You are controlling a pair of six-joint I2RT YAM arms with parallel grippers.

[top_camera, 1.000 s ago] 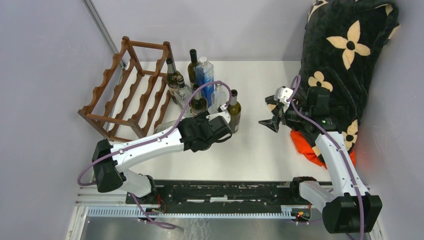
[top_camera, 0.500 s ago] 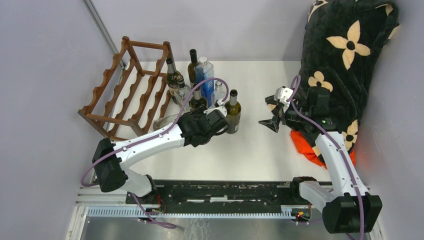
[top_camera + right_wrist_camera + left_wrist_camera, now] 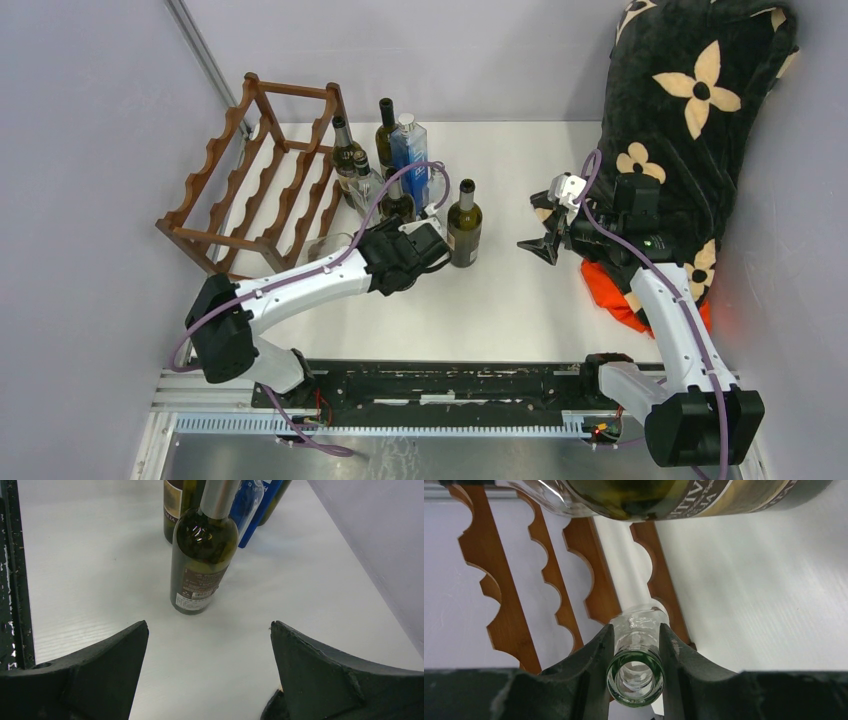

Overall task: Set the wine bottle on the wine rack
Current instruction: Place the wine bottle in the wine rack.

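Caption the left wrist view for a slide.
Left hand grips a clear glass bottle by its neck, facing the scalloped reddish-brown wooden wine rack.

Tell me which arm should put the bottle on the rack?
Left. The left end effector grips the clear bottle, facing the rack; the right end effector is open, empty, farther away.

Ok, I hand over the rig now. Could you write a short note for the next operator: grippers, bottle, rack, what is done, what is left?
Left gripper: shut on the neck of the clear bottle, whose base points toward the wine rack.
Right gripper: open, empty, facing a standing dark bottle.
Done: the bottle is gripped.
Left: the rack holds no bottle in the top view. Carry the bottle over, lay it in a scalloped slot, release.
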